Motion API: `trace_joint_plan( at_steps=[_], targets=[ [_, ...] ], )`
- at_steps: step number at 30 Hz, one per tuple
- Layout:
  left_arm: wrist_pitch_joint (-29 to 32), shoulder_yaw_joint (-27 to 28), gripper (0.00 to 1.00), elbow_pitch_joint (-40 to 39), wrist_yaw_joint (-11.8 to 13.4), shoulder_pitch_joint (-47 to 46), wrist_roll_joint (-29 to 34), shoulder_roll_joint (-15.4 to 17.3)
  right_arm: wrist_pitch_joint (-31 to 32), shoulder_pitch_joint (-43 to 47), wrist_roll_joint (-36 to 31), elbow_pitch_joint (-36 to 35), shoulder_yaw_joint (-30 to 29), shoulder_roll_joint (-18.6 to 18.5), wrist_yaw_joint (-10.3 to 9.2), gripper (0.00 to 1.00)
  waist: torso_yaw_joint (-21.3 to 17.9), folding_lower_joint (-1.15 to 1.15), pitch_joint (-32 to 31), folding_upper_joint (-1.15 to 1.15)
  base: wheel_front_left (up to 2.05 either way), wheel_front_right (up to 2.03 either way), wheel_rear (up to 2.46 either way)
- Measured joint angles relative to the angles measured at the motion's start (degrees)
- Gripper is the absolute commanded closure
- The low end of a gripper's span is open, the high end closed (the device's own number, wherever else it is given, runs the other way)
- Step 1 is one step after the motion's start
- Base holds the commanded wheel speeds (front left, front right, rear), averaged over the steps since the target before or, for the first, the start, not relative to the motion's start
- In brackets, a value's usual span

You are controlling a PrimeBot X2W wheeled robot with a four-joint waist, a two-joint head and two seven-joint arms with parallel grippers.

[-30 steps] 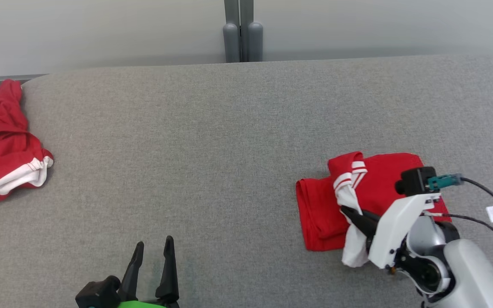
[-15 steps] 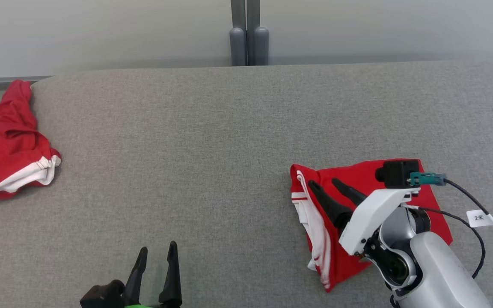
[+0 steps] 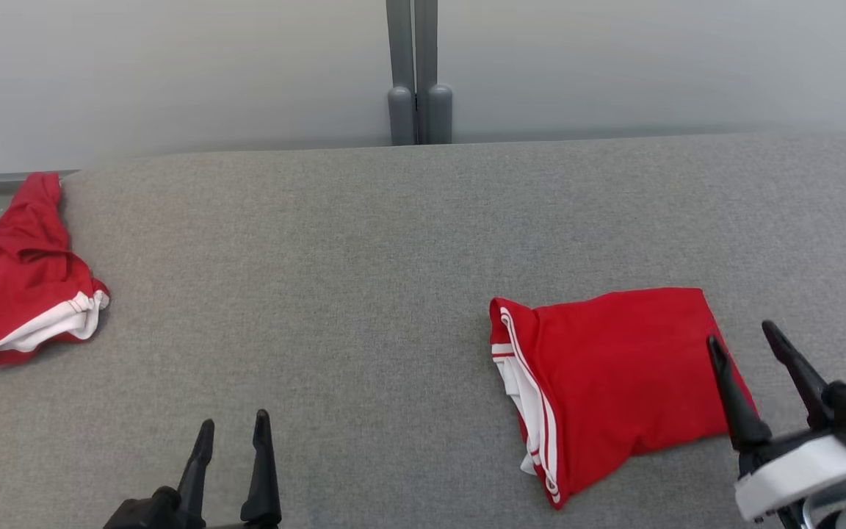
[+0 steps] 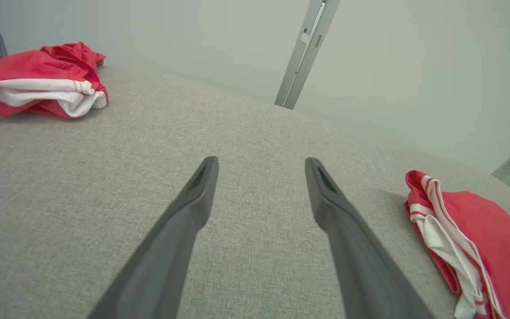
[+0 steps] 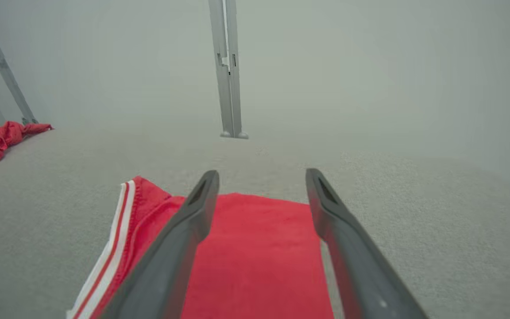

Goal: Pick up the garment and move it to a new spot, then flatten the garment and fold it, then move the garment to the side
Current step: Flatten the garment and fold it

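folded red shorts (image 3: pixel 614 375) lie flat on the grey table (image 3: pixel 393 257), nearside right of the grey post (image 3: pixel 419 110); right gripper (image 3: pixel 740 332) further right of the post, left gripper (image 3: pixel 234 419) nearside left, both wide open, holding nothing.

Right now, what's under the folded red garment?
The folded garment lies on grey tabletop. White striped trim peeks out at its left edge; anything else beneath is covered.

left end effector (image 4: pixel 261 162): fingers were wide apart over the grey surface (image 4: pixel 104 186)
folded garment (image 4: pixel 489 239): lay off right, red, white stripes
crumpled red heap (image 4: pixel 38 79): sat upper left
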Motion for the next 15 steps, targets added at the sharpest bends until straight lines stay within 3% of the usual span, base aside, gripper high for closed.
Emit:
trace_joint_plan(
  at_steps=[4, 9, 15],
  targets=[
    [0.01, 2.97, 0.00, -2.49, 0.44, 1.48, 2.61, 0.00, -2.33, 2.86, -8.02, 3.80, -0.57, -0.89, 0.03, 0.00, -0.27, 0.00, -1.34, 0.00, 0.00, 0.00, 0.00],
    [0.00, 6.14, 0.00, -4.33, -0.14, 2.76, 6.38, 0.01, -2.55, 5.80, -11.61, 2.12, -6.25, 3.79, 0.04, 0.00, -0.99, 0.00, -2.09, 0.00, 0.00, 0.00, 0.00],
    [0.00, 7.50, 0.00, -3.47, -3.14, 3.92, 9.60, 0.01, -2.56, 8.54, -13.00, 0.77, -11.02, 8.32, 0.04, 0.00, -1.39, 0.00, -2.33, 0.00, 0.00, 0.00, 0.00]
  ],
)
